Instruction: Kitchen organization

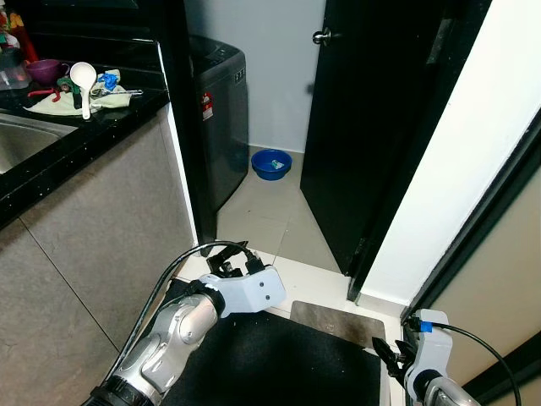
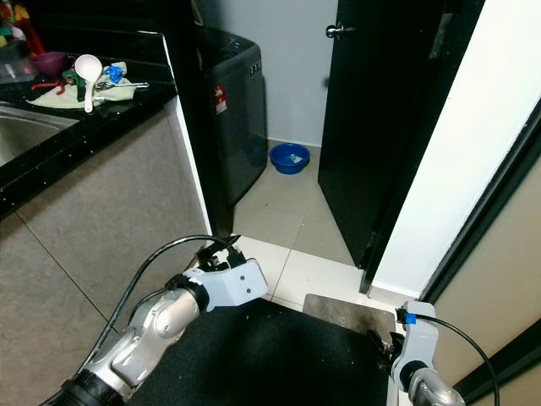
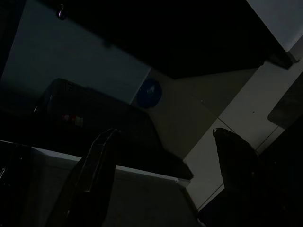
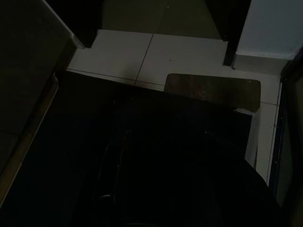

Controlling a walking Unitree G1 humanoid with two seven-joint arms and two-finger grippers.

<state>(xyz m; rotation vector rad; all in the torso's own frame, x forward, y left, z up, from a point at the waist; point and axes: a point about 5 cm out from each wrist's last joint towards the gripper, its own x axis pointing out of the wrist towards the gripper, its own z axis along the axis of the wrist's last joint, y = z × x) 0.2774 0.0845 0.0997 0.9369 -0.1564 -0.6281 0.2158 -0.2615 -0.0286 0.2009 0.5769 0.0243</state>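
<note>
Hanging low over a black floor mat [image 1: 279,359]: left gripper [image 3: 165,165], fingers [image 3: 97,175] spread wide, holding nothing. Right gripper [image 4: 161,189]: fingers apart. Head views add white spoon [image 1: 83,78], purple bowl [image 1: 46,69] at black counter's [image 1: 93,127] far edge; blue basin [image 1: 270,163] on floor.

Grey top-loading washing machine [image 1: 221,118] against pale wall, red sticker on its front. Round blue plastic basin [image 1: 270,163] on beige tiled floor [image 1: 270,216] just beside machine. Black door [image 1: 372,110] with round silver knob [image 1: 320,36] stands ajar beside white wall panel [image 1: 473,161]. Small brown doormat [image 1: 338,321] on floor near door's foot, touching a large black floor mat [image 1: 279,364].
</note>
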